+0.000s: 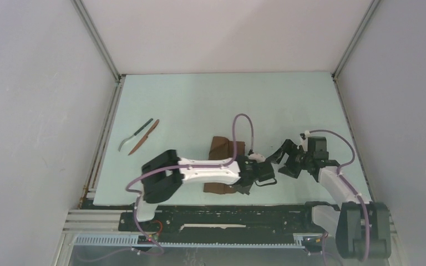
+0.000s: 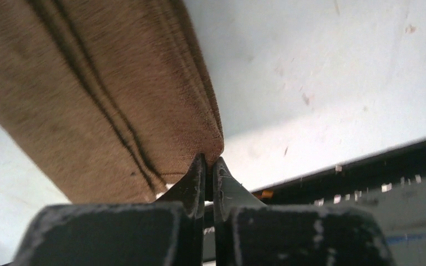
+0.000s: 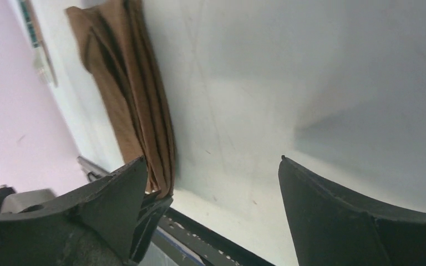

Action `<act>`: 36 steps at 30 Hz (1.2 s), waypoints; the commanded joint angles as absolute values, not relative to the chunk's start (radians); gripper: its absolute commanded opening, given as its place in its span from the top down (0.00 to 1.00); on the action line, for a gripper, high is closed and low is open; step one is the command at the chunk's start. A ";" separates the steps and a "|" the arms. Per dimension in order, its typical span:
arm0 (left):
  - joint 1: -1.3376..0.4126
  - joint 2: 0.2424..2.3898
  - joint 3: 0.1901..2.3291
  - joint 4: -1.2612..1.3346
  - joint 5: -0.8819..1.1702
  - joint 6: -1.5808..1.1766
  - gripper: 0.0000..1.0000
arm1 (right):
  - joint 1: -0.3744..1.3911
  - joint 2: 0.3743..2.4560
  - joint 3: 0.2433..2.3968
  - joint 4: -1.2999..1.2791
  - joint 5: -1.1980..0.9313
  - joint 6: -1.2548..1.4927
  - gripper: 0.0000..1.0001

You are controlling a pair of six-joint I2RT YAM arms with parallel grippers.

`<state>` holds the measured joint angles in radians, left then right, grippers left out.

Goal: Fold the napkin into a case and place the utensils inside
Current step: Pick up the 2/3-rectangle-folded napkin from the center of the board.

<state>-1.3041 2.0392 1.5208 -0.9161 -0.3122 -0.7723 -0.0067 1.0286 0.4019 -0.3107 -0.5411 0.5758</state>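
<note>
Napkin (image 1: 223,147) sits mid-tabletop (image 1: 227,100), toward the near edge, folded into a narrow multi-layer strip running near to far. The left arm lies across its middle in the top view. Left claw (image 2: 209,165) is clamped tight on the strip's near right corner, right at the layered edge. That reads as a pinch to lift or turn that end over, or to keep the layers from splaying. Right claw (image 3: 213,160) is wide with nothing in it, hovering just right of the strip, one finger (image 3: 116,205) close beside the cloth edge. Probably it's keeping off the fabric so the left can work, or staged to take the other side. Fork (image 1: 142,128) and knife (image 1: 146,136) lie together well apart at far left, untouched, so no insertion yet. Judgement: folding stage, case not finished, no open pocket visible. Risk: the pinch catches only some layers and the fold peels apart on the pull.
</note>
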 commanded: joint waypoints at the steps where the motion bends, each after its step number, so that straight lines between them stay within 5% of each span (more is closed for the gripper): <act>1: -1.263 1.779 1.369 -0.726 -0.261 -0.793 1.00 | -0.015 1.153 0.400 -0.033 -0.776 0.576 0.04; 11: -1.206 1.656 1.207 -0.607 -0.161 -0.785 1.00 | 0.223 1.553 0.461 0.567 -0.845 0.906 0.02; 26: -1.206 1.638 1.180 -0.560 -0.128 -0.777 1.00 | 0.241 1.830 0.518 0.779 -0.788 1.005 0.41; 36: -1.196 1.625 1.132 -0.447 -0.093 -0.774 1.00 | 0.236 1.712 0.590 0.556 -0.745 0.887 1.00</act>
